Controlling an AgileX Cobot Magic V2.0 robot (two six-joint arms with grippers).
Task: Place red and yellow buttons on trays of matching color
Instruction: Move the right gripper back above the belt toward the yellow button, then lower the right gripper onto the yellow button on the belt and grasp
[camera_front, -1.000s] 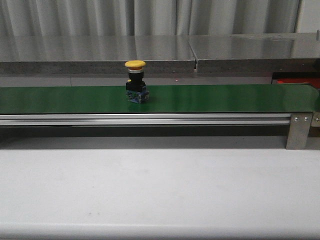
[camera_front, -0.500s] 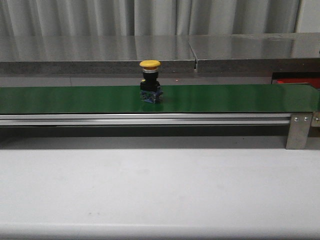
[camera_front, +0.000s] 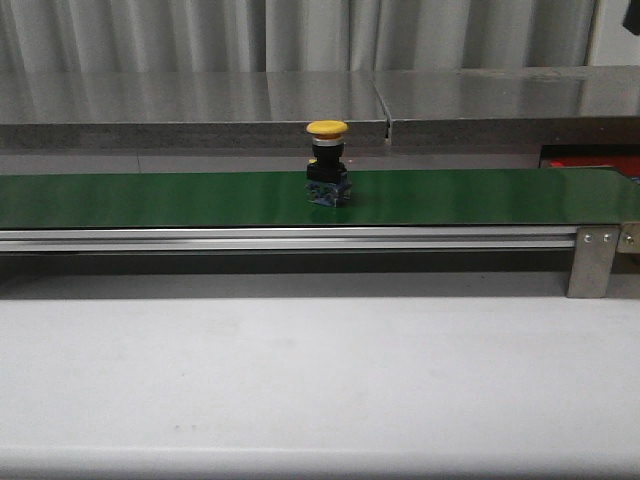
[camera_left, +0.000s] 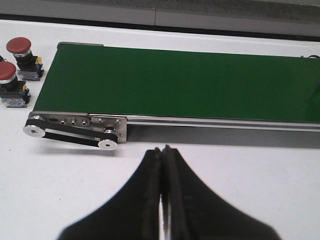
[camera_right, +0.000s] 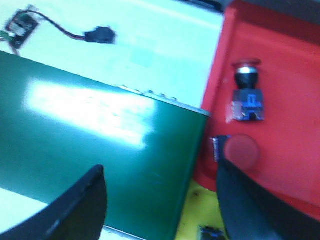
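two red buttons (camera_left: 14, 69) stand beside the belt's left end, near the clenched left gripper (camera_left: 162, 150). the yellow button (camera_front: 327, 163) stands upright mid green belt (camera_front: 150, 198). the right gripper (camera_right: 160, 195) is released above the red tray (camera_right: 280, 90).

— What sits on the white table (camera_front: 320, 380) in front of me?

— The conveyor (camera_front: 150, 200), with its green belt running across from left to right on a metal frame. Its silver bracket (camera_front: 592, 262) stands on the table at the right end.

— And off the belt's left end?

— Through my left wrist camera, two red buttons (camera_left: 14, 70) stand upright on the white surface just beside the roller end, close together.

— At my right?

— A red tray (camera_right: 280, 100) lies against the belt's end. Beyond the belt, a small circuit board with a wire (camera_right: 22, 26) rests on the table.
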